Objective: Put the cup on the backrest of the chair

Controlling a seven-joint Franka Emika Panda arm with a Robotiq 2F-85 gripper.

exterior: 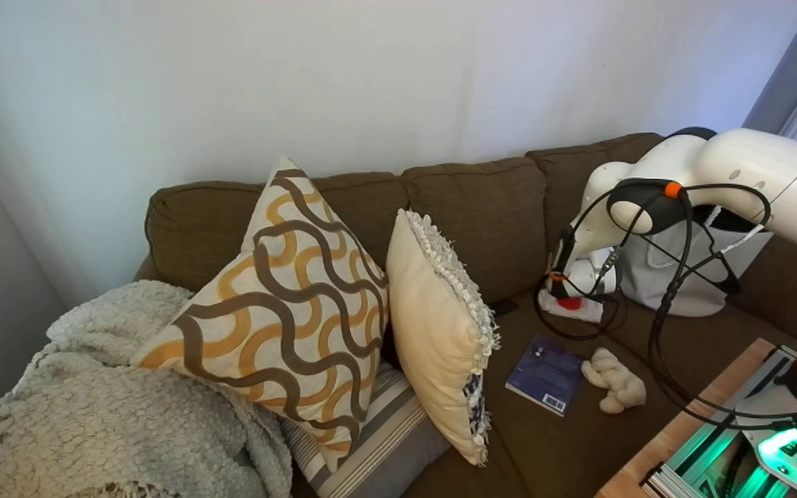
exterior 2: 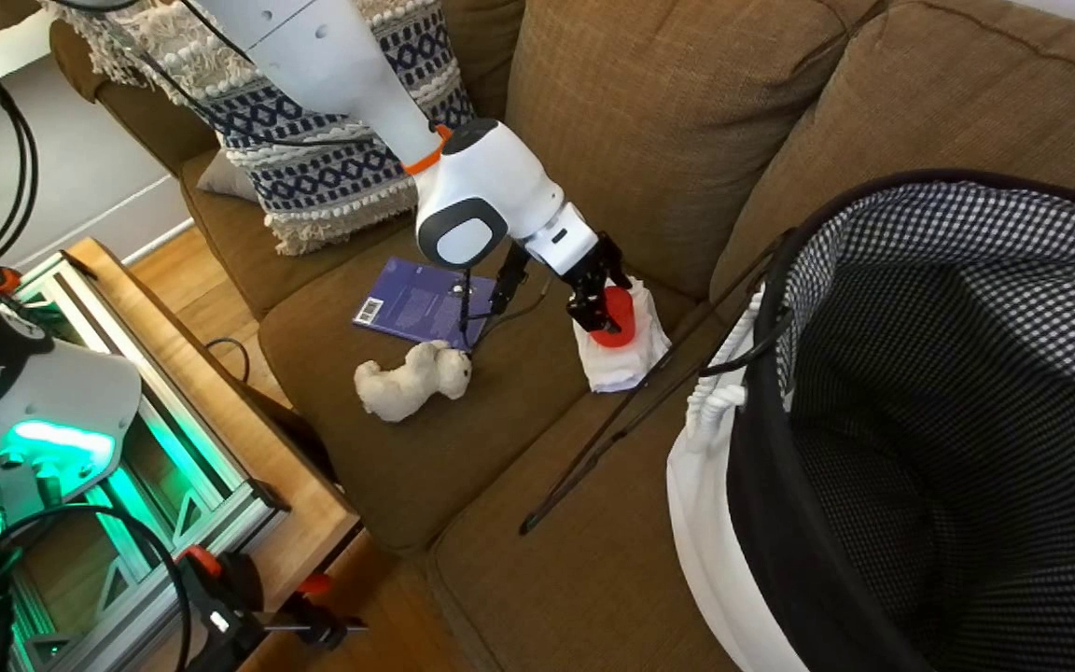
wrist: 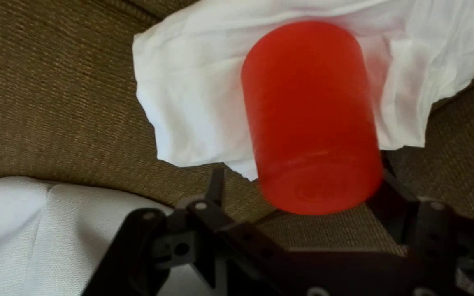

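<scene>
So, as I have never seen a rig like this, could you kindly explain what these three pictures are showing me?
The white machine is a robot arm ending in a black two-fingered hand. Two pictures come from cameras standing away from the robot; the close-up comes from a camera on its wrist.

The surface is a large brown sofa. On its seat are a purple book, a cream plush toy, a big lined basket, some throw pillows, and a white sheet with a red cup on it.

Nothing looks held: the hand is open at the cup, and the wrist view shows a gap between one finger and the cup. The job is to put that cup up on the sofa's backrest.
</scene>
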